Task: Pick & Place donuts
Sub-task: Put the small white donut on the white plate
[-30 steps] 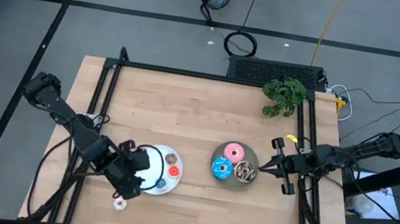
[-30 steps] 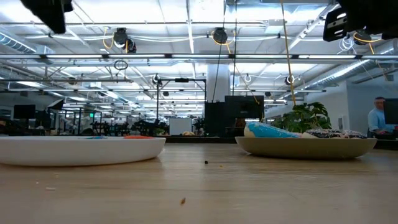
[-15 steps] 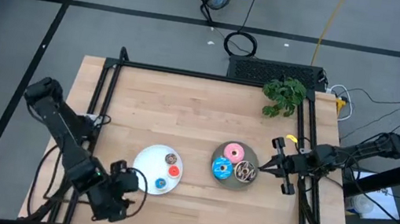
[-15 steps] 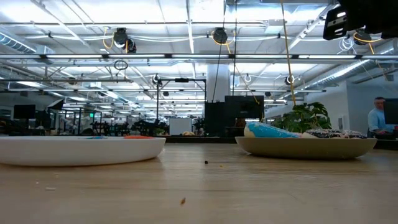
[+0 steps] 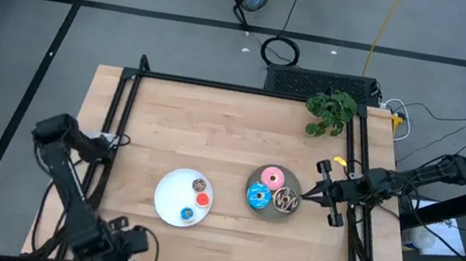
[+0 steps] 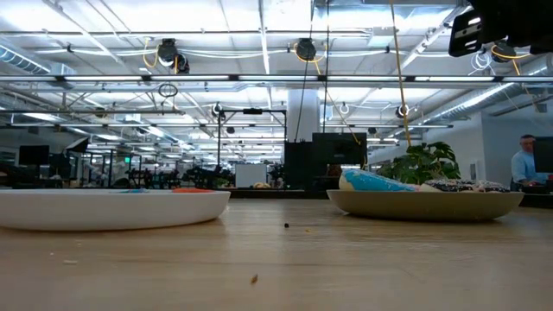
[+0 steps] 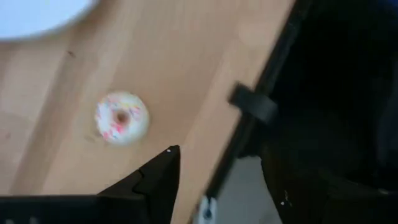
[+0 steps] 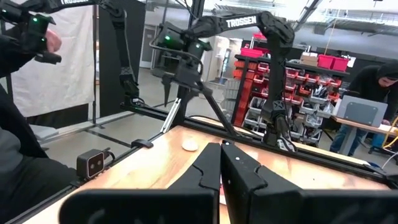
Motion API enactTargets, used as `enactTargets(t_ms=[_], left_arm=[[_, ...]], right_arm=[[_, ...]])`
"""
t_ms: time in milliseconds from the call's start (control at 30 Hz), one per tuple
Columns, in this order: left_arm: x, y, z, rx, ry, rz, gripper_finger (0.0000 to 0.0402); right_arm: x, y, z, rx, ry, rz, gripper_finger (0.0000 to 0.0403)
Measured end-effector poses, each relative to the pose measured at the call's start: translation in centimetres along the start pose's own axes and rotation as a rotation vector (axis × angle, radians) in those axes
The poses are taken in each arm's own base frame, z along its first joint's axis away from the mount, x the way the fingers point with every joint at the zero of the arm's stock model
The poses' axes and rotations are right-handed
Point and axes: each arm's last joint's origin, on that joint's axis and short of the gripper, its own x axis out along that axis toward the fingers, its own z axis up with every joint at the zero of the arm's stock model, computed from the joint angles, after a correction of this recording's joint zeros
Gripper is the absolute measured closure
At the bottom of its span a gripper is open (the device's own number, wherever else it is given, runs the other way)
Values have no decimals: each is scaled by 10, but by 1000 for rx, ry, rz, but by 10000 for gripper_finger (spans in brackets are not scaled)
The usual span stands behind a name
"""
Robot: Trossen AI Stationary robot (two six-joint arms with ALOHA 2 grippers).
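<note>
The white plate (image 5: 168, 202) carries the brown (image 5: 199, 184), red (image 5: 202, 200) and blue (image 5: 187, 214) mini donuts. On the grey plate (image 5: 272, 212) lie the pink (image 5: 272, 175), blue (image 5: 258, 194) and chocolate (image 5: 286, 200) donuts. The white-pink mini donut (image 7: 121, 117) lies flat on the wood near the table's near edge, apart from both plates. My left gripper (image 5: 125, 242) hangs open above that near edge, beside the mini donut and touching nothing. My right gripper (image 5: 311, 196) is shut, level at the grey plate's right side.
A green plant (image 5: 330, 110) stands at the far right corner. A black frame rail (image 5: 112, 131) runs along the table's left side and another along the right (image 5: 353, 223). Bare wood (image 5: 215, 128) spreads across the far half. People show in the room beyond.
My left gripper has drawn back from over the white plate toward the table's near edge and to the left, ending above the near-left edge. The donuts and plates have stayed where they were.
</note>
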Motion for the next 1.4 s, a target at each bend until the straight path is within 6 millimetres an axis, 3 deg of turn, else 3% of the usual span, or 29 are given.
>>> enactTargets(t_ms=[200,633,833,1100,1400], left_arm=[[-14,-15,-6,28,-28,43,239],[16,-20,-11,227,-24,117,396],[23,-16,-10,239,-29,181,375],[45,10,-15,61,9,318,314],[73,13,-18,189,22,195,220]], right_arm=[[0,0,0,0,0,0,403],[0,0,-2,-7,6,0,403],[0,0,-1,-11,-3,-1,403],[0,0,-2,-11,-1,-1,403],[0,0,-2,-23,-1,-1,403]])
